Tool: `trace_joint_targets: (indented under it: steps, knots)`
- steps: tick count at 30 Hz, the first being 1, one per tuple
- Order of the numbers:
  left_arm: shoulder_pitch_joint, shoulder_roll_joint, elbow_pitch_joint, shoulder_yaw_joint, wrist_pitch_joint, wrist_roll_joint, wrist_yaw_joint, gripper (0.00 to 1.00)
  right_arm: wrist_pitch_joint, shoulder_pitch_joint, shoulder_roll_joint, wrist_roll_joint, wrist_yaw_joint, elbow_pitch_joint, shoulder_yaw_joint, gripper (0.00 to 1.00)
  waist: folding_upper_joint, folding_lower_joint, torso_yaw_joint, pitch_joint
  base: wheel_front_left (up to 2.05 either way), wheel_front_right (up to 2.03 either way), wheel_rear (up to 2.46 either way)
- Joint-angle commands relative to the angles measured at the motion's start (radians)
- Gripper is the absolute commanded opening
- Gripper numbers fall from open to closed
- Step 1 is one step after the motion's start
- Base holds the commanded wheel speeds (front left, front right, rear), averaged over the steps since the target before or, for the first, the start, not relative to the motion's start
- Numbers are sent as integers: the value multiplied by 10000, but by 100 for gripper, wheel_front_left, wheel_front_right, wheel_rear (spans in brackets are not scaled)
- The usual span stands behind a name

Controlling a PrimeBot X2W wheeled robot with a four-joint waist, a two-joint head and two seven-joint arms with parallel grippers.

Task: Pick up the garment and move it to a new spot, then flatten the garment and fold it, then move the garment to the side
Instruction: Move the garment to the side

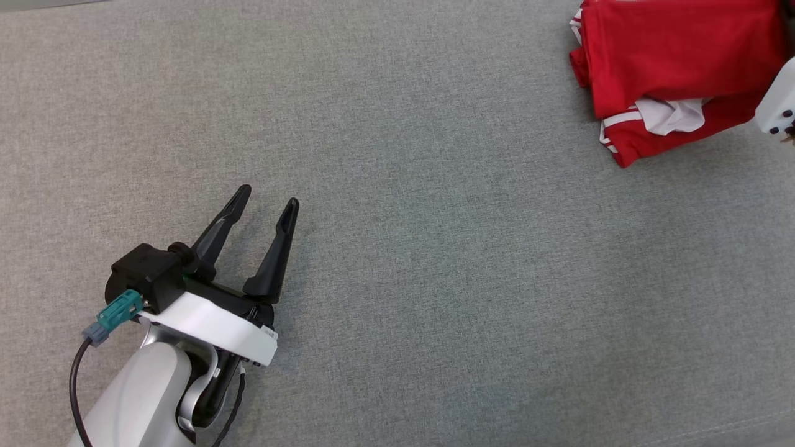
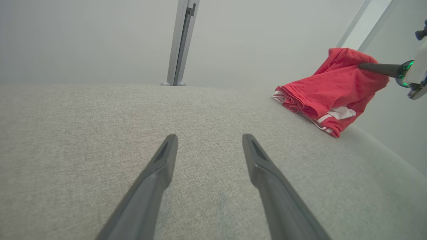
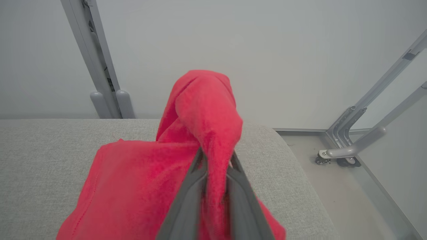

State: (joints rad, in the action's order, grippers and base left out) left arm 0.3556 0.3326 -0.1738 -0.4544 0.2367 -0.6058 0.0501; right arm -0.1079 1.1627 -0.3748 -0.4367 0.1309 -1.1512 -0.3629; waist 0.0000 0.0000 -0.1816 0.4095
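Right gripper (image 3: 217, 156) is being held narrow, with a raised fold of the red garment (image 3: 203, 110) being pinched between its two dark fingers (image 3: 186, 200). The cloth is being lifted into a peak above the fingertips at the centre of the right wrist view. The rest of it is lying spread on the grey counter (image 3: 40, 156) toward the lower left. In the head view the garment is lying bunched in the upper right corner, near the counter's far right end. White stripes are showing along its edge and a white patch (image 1: 674, 115) is showing on its lower side. The right arm's white housing (image 1: 776, 105) is sitting at the right edge of that view, overlapping the cloth. In the left wrist view, at upper right, one dark finger of the right gripper is being pressed into the garment's raised top.

Left gripper (image 1: 268, 197) is being held wide open at the lower left of the head view, gripping nothing, low over the counter and well apart from the garment. It is not touching the counter. Bare counter fabric is lying between it and the garment.

A grey metal post (image 3: 100, 66) is standing behind the counter at the upper left of the right wrist view. An angled frame leg with a castor (image 3: 337, 160) is resting on the floor (image 3: 333, 200) at the right, with a pale wall behind.
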Motion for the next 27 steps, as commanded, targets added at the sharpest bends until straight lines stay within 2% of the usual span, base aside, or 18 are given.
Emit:
trace_joint_targets:
  steps: [1, 14, 20, 27]
  knots:
    - [75, 43, 6, 2, 9, 18, -45, 100, -84, 96, -16, 11, 1, -47, 30, 100, 0, 0, -5, -16, 0, 0, 0]
    - [-230, -72, -144, -48, 90, -118, -137, 100, -913, 300, 178, 769, 1, -656, 83, 100, 0, 0, -78, -706, 0, 0, 0]
    - [-510, -120, -219, 101, 167, -200, -244, 100, -1242, -184, 373, 766, 3, -188, -89, 100, 0, 0, 18, -1393, 0, 0, 0]
    - [-938, -46, -184, 467, 222, -302, -428, 100, -1389, -1056, 264, 393, 1, 828, -259, 100, 0, 0, 366, -2197, 0, 0, 0]
